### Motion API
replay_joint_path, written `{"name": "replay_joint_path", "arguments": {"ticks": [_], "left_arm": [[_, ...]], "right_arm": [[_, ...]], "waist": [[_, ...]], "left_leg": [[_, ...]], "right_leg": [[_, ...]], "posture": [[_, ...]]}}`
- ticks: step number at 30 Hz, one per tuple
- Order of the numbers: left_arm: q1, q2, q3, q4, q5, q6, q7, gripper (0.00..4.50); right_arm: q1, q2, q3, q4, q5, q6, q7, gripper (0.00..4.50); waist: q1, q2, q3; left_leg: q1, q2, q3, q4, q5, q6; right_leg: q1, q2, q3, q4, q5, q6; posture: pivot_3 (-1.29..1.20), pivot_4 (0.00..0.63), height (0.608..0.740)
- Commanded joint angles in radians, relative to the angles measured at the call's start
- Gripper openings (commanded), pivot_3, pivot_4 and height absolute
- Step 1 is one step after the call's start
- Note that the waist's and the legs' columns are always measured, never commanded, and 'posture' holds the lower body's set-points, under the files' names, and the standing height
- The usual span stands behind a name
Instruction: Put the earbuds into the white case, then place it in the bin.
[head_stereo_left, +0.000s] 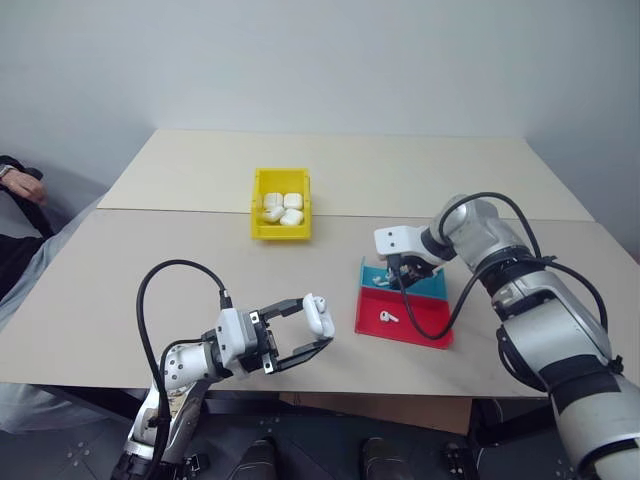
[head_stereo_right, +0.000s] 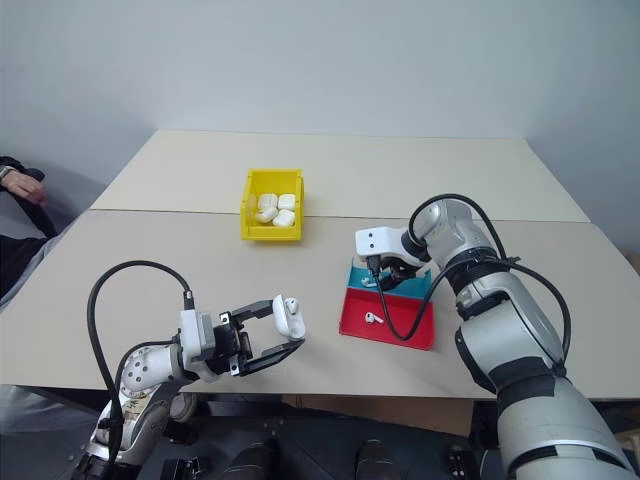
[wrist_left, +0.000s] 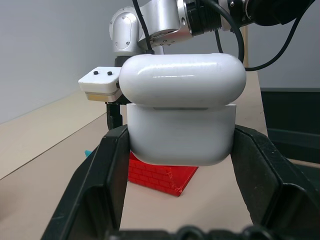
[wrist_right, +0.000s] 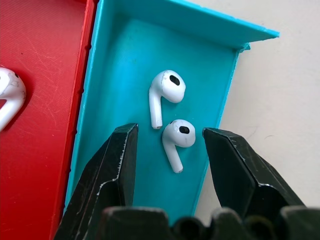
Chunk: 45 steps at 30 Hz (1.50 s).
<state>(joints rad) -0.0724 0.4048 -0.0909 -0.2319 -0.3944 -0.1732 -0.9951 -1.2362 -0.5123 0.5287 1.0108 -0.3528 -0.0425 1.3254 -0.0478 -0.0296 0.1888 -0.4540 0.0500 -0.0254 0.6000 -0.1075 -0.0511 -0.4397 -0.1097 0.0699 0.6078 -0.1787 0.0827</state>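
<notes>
My left gripper (head_stereo_left: 312, 325) is shut on the white case (head_stereo_left: 320, 316) and holds it above the table's front edge; its lid stands ajar (wrist_left: 182, 80), and the fingers (wrist_left: 107, 165) clamp the body (wrist_left: 181, 135). Two earbuds (wrist_right: 167, 92) (wrist_right: 177, 137) lie in the blue half of a tray (head_stereo_left: 432, 287). My right gripper (wrist_right: 171, 134) points down over them, open, one finger on each side of the nearer earbud without touching it. A third earbud (head_stereo_left: 388, 317) lies in the red half (head_stereo_left: 420, 325). The yellow bin (head_stereo_left: 258, 205) sits mid-table.
The bin holds several white cases (head_stereo_left: 283, 208). A person's hand (head_stereo_left: 20, 180) rests at the table's far left. A black cable loops from my right wrist over the tray (head_stereo_left: 440, 320). A seam crosses the table under the bin.
</notes>
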Motion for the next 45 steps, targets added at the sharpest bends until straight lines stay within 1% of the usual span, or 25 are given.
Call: {"name": "replay_joint_path", "arguments": {"ticks": [1, 2, 3, 4, 5, 6, 26, 40, 44, 45], "left_arm": [[0.002, 0.007, 0.002, -0.039, -0.009, -0.015, 0.003, 2.75], [0.002, 0.008, 0.002, -0.038, -0.007, -0.016, 0.003, 2.75], [0.002, 0.009, 0.002, -0.036, -0.005, -0.016, 0.003, 2.75], [0.000, 0.009, 0.002, -0.034, -0.005, -0.017, 0.003, 2.75], [0.000, 0.009, 0.002, -0.033, -0.005, -0.018, 0.002, 2.75], [-0.001, 0.009, 0.002, -0.033, -0.006, -0.018, 0.002, 2.75], [-0.002, 0.015, 0.000, -0.035, -0.002, -0.015, 0.007, 2.75], [-0.002, 0.018, 0.003, -0.034, 0.004, -0.018, 0.012, 2.75], [-0.004, 0.019, 0.002, -0.033, 0.003, -0.017, 0.011, 2.75], [-0.005, 0.019, 0.002, -0.032, 0.002, -0.017, 0.011, 2.75]], "right_arm": [[-0.022, -0.006, -0.028, -0.004, -0.002, -0.026, -0.006, 2.53], [-0.022, -0.006, -0.028, -0.003, -0.003, -0.033, -0.010, 2.53], [-0.022, -0.006, -0.028, -0.001, -0.004, -0.037, -0.012, 2.15], [-0.023, -0.006, -0.027, 0.001, -0.007, -0.039, -0.017, 1.94], [-0.023, -0.005, -0.026, 0.003, -0.009, -0.039, -0.021, 1.59], [-0.022, -0.005, -0.027, 0.003, -0.009, -0.042, -0.025, 1.36], [-0.026, 0.005, -0.027, 0.049, -0.026, -0.084, -0.044, 1.36], [-0.030, 0.011, -0.027, 0.087, -0.038, -0.099, -0.029, 1.36], [-0.029, 0.011, -0.031, 0.086, -0.039, -0.095, -0.029, 0.63], [-0.028, 0.011, -0.032, 0.085, -0.040, -0.095, -0.030, 0.62]], "waist": [[0.000, 0.000, 0.000], [-0.001, 0.000, 0.000], [-0.001, 0.000, 0.000], [-0.001, 0.000, 0.000], [-0.002, 0.000, 0.000], [-0.002, 0.000, 0.000], [-0.020, 0.000, 0.000], [-0.021, 0.000, 0.000], [-0.021, 0.000, 0.000], [-0.021, 0.000, 0.000]], "left_leg": [[0.000, 0.000, 0.000, 0.000, 0.000, 0.000], [0.001, 0.000, 0.000, 0.000, 0.000, 0.000], [0.001, 0.000, 0.000, 0.000, 0.000, 0.000], [0.001, 0.000, 0.000, 0.000, 0.000, 0.000], [0.001, 0.000, 0.000, 0.000, 0.000, 0.000], [0.002, 0.000, 0.000, 0.000, 0.000, 0.000], [0.003, 0.000, 0.000, 0.000, 0.000, 0.000], [0.004, 0.000, -0.001, 0.000, 0.000, 0.000], [0.004, 0.000, -0.001, 0.000, 0.000, 0.000], [0.004, 0.000, -0.001, 0.000, 0.000, 0.000]], "right_leg": [[0.000, 0.000, 0.000, 0.001, 0.000, 0.000], [0.000, 0.000, 0.000, 0.001, 0.000, 0.000], [0.000, 0.000, 0.000, 0.002, 0.000, -0.001], [0.000, 0.000, 0.000, 0.002, 0.000, -0.001], [0.000, 0.000, 0.000, 0.002, 0.000, -0.001], [0.000, 0.000, 0.000, 0.002, 0.000, -0.001], [0.001, 0.000, 0.000, 0.003, -0.001, -0.001], [0.002, 0.000, 0.000, 0.003, -0.001, -0.001], [0.002, 0.000, 0.000, 0.003, -0.001, -0.001], [0.002, 0.000, 0.000, 0.003, -0.001, -0.001]], "posture": [[0.00, 0.150, 0.740], [0.00, 0.150, 0.740], [0.00, 0.150, 0.740], [0.00, 0.150, 0.740], [0.00, 0.150, 0.740], [0.00, 0.150, 0.740], [0.00, 0.150, 0.740], [0.00, 0.150, 0.740], [0.00, 0.150, 0.740], [0.00, 0.150, 0.740]]}}
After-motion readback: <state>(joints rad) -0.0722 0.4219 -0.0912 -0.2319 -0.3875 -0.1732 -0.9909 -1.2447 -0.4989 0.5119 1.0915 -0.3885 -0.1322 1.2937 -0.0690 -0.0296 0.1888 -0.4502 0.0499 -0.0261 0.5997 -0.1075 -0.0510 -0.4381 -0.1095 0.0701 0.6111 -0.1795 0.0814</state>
